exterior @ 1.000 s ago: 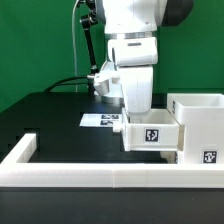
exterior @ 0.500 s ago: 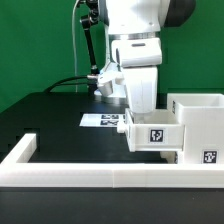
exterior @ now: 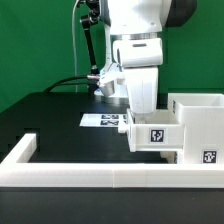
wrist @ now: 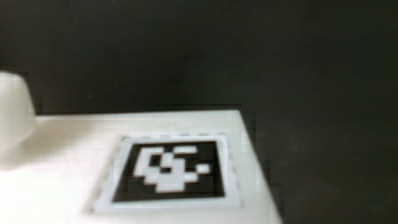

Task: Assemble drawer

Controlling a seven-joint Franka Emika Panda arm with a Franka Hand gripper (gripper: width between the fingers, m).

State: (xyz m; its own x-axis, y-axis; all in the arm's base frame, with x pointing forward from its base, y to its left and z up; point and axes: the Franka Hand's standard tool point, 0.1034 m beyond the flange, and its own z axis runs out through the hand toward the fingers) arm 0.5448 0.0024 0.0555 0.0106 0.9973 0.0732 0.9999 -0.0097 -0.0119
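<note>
In the exterior view my gripper (exterior: 141, 120) reaches down onto a small white tray (exterior: 155, 135) with a black-and-white tag on its front. It holds the tray partway into the tall white shell (exterior: 198, 108) on the exterior view's right. A second tagged tray front (exterior: 207, 156) shows low in the shell. My fingertips are hidden by the tray wall. The wrist view shows no fingers, only a white surface with a tag (wrist: 169, 170) against the black table.
The long low white border wall (exterior: 100, 176) runs along the front and turns back at the exterior view's left. The marker board (exterior: 100, 121) lies flat on the black table behind the tray. A black cable (exterior: 70, 85) trails behind the arm.
My gripper and the tagged tray have shifted a little to the exterior view's right, toward the shell. Almost nothing has moved in the last half second.
</note>
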